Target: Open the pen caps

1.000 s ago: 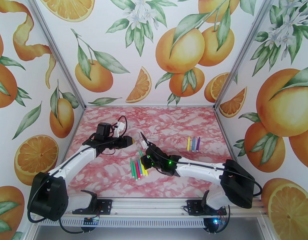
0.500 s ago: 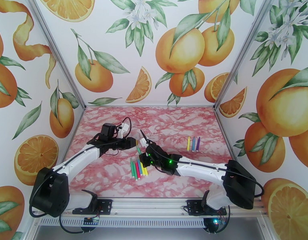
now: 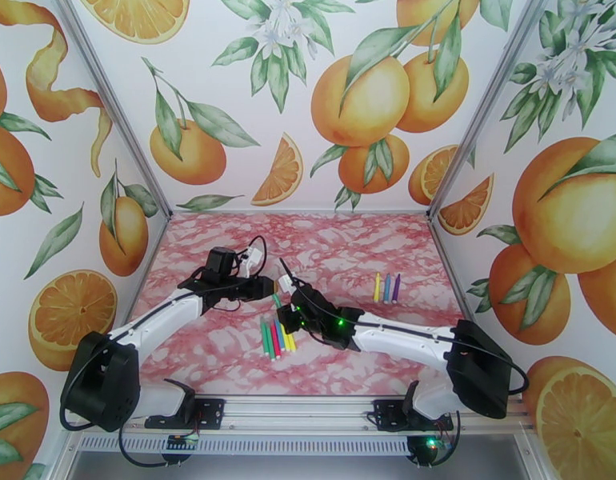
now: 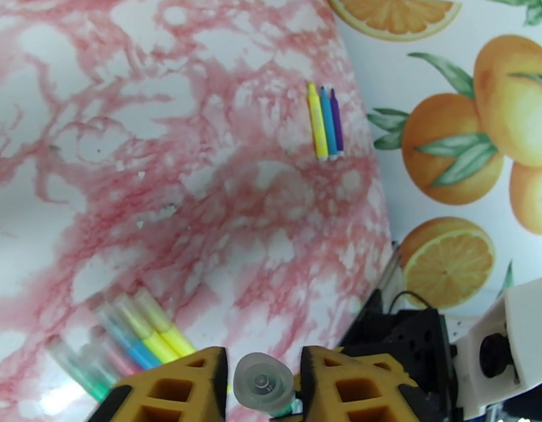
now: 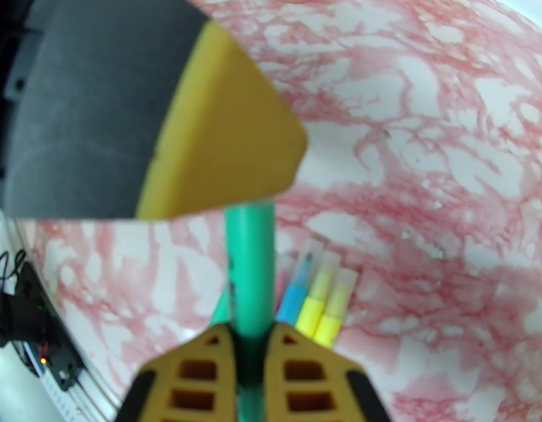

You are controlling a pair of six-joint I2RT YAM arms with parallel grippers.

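From above, the right gripper (image 3: 287,315) and left gripper (image 3: 270,288) meet just over the loose pens (image 3: 276,338), with a green pen (image 3: 278,301) bridging them. In the left wrist view its jaws flank the pen's pale cap (image 4: 264,381), so near that I cannot tell if they pinch it. The right wrist view shows jaws clamped on the barrel. I'd judge it light, stiff, slick plastic: grip barrel and cap, then pull straight along the axis.
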